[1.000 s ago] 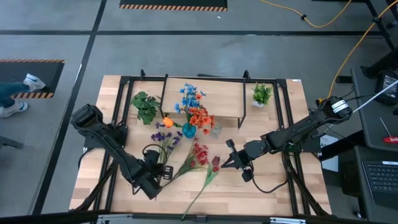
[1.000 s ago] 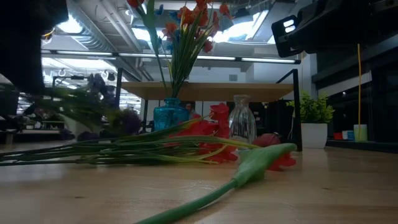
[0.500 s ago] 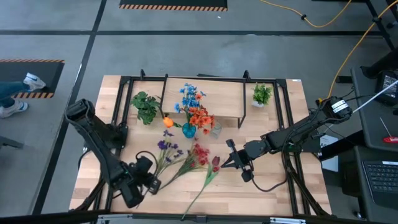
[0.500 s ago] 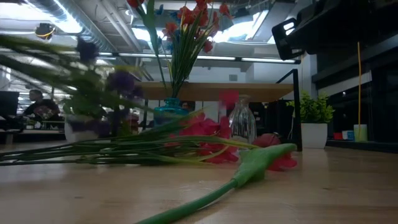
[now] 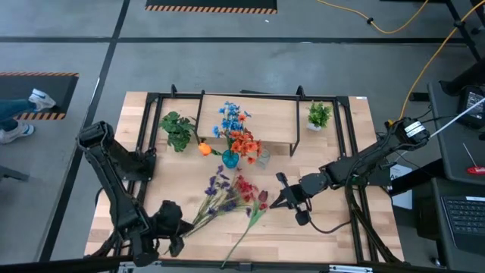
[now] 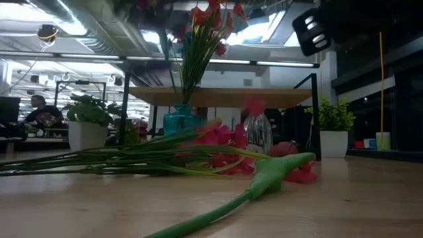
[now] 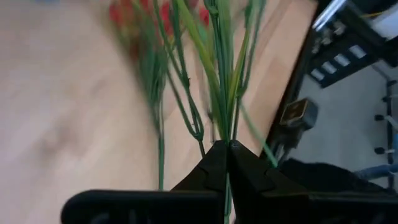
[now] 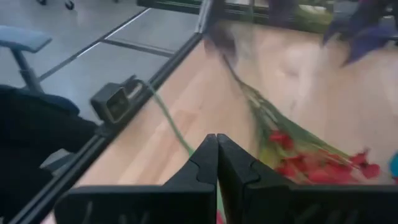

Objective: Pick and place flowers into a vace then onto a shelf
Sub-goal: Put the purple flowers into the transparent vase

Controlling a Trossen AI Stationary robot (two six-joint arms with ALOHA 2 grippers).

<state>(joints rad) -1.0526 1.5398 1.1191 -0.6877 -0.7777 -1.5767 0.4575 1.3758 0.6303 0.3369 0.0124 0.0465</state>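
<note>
My left gripper (image 5: 180, 231) is near the table's near-left corner, shut on the stems of a purple flower spray (image 5: 218, 186). Its blooms reach out over the red flowers (image 5: 244, 188), which lie flat on the wood (image 6: 225, 135). A red tulip (image 5: 261, 200) lies beside them, its long stem (image 6: 218, 208) running toward the near edge. My right gripper (image 5: 277, 199) hovers shut just right of the tulip's bloom. A blue vase (image 5: 229, 159) holding blue and orange flowers stands in front of the shelf (image 5: 265, 121). My left gripper pinches the purple spray's bundle of thin green stems (image 7: 227, 138) between its two fingers, at the stems' lower end. The stems run straight on from the fingertips, along the fingers. The spray slants away from the gripper toward the table's middle, its blooms held off the wood.
A clear glass vase (image 5: 263, 157) stands right of the blue one, and an orange tulip (image 5: 203, 149) leans out of the blue one to the left. Two potted plants (image 5: 178, 130) (image 5: 318, 114) stand near the shelf's ends. Black frame rails (image 5: 352, 152) run along the table's sides.
My left gripper has drawn back toward the near-left corner, risen and rolled its wrist, keeping hold of the purple spray. The spray has come up off the table and its blooms have swung right and nearer, over the red flowers. The red flowers and tulip have stayed put.
</note>
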